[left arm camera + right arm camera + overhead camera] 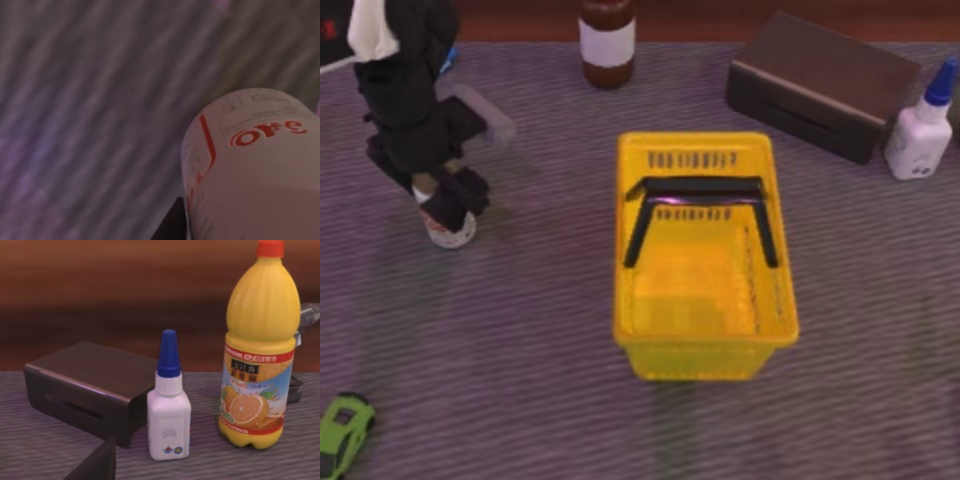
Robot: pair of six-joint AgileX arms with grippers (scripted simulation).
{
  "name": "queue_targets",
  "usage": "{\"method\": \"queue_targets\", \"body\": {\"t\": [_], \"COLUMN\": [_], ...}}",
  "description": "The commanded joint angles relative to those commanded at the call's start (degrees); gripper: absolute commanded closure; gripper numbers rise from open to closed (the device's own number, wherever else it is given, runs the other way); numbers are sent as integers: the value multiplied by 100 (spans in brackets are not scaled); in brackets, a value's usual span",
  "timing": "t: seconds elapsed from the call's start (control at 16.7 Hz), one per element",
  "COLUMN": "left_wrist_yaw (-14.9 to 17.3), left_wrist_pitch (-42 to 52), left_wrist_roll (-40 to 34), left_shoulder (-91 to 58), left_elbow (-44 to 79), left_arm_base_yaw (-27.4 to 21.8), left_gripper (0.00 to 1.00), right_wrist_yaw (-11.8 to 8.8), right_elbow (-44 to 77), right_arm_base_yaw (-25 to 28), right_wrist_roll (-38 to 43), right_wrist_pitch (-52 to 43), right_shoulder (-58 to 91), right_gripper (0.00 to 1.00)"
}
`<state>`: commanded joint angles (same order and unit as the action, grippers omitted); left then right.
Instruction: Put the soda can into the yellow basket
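The soda can [451, 230], white with red markings, is at the left of the table, between the black fingers of my left gripper [448, 208]. In the left wrist view the soda can [250, 165] fills the near corner and one dark finger [170, 225] lies against its side; the gripper is shut on it. The yellow basket [705, 345] stands in the middle of the table, to the can's right, with its black handles folded across the opening. My right gripper [160, 476] is out of the top view; its wrist view shows one finger [97, 462] with nothing held.
A brown bottle [607, 40] stands at the back centre. A dark box [820, 85] and a white glue bottle [920, 125] are at the back right, with an orange juice bottle [257, 355] beside them. A green toy car [342, 432] lies front left.
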<state>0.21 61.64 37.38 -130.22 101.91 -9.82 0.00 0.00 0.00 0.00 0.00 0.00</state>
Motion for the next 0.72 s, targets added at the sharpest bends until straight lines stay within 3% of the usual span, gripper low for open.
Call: {"method": "queue_targets", "body": {"t": [0.54, 0.72], "left_wrist_yaw": [2, 294], "left_wrist_pitch": [-2, -361], "left_wrist_roll": [6, -97], "left_shoulder": [15, 32], "left_elbow": [-5, -70], "left_arm_base_yaw": [7, -49], "left_gripper": [100, 100], "right_wrist_yaw": [0, 0], "right_elbow": [0, 0], "right_arm_base_yaw": [0, 0], "right_wrist_roll": [0, 0], "right_wrist_pitch": [0, 0], "right_shoulder": [0, 0], "right_gripper": [0, 0]}}
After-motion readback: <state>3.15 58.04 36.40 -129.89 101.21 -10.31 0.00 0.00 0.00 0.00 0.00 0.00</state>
